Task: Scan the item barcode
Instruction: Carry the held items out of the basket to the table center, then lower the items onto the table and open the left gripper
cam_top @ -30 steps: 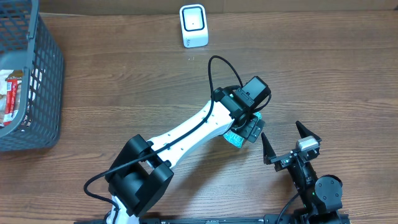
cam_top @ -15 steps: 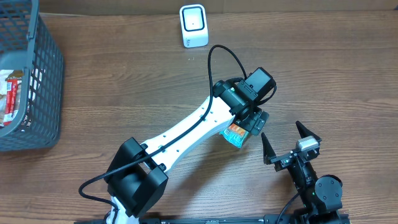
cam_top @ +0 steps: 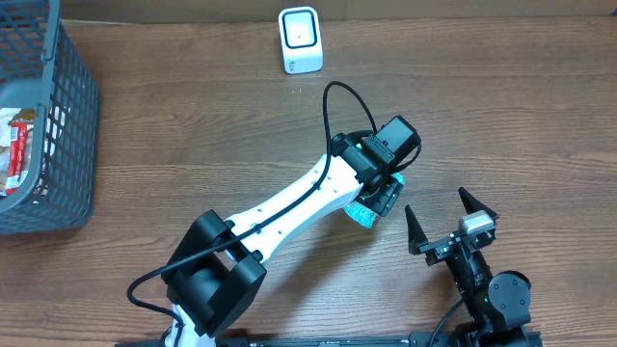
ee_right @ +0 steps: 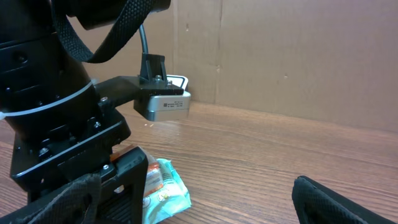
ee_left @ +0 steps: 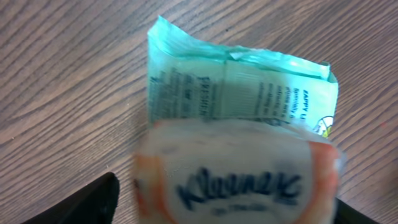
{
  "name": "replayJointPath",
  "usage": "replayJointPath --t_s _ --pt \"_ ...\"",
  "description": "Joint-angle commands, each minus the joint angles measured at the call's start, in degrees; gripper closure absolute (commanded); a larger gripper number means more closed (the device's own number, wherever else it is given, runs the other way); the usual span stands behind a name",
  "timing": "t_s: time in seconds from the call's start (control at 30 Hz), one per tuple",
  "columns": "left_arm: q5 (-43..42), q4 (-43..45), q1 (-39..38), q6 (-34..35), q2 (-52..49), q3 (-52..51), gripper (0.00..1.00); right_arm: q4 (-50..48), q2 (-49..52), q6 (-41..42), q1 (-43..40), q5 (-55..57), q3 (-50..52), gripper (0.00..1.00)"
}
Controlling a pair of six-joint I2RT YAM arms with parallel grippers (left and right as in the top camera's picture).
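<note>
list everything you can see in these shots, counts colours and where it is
tissue pack: 1, teal and orange, between the left tool's jaws
scanner: 1, white, far edge of the table, centre
basket: 1, grey mesh, far left
packets: count unclear, red and white, inside the basket
table: 1, brown wood grain
cardboard wall: brown, behind the table
left arm: 1, white and black, reaching to mid-table
left tool: 1, black, jaws either side of the tissue pack, grip unclear
right arm: 1, black, near edge on the right
right tool: 1, black, open, empty
</note>
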State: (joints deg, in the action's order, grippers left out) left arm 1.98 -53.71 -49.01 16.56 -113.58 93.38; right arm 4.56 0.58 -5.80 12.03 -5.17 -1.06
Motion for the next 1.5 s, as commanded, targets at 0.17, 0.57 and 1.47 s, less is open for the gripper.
replayJointPath --t_s 0.17,0.57,1.47 --pt "0.0 1.5 0.3 -0.3 1.8 0.8 0.40 -0.2 -0.3 0.2 0.2 -0.2 0.6 0.00" --pt "3.6 0.0 0.7 -0.3 5.5 2.8 0.50 -0.2 -0.3 0.2 0.2 -0.2 0.6 0.00" --pt "2.8 -1.4 7.0 4.1 4.5 -8.5 0.52 -0.2 -0.3 0.2 0.2 -0.2 0.6 0.00"
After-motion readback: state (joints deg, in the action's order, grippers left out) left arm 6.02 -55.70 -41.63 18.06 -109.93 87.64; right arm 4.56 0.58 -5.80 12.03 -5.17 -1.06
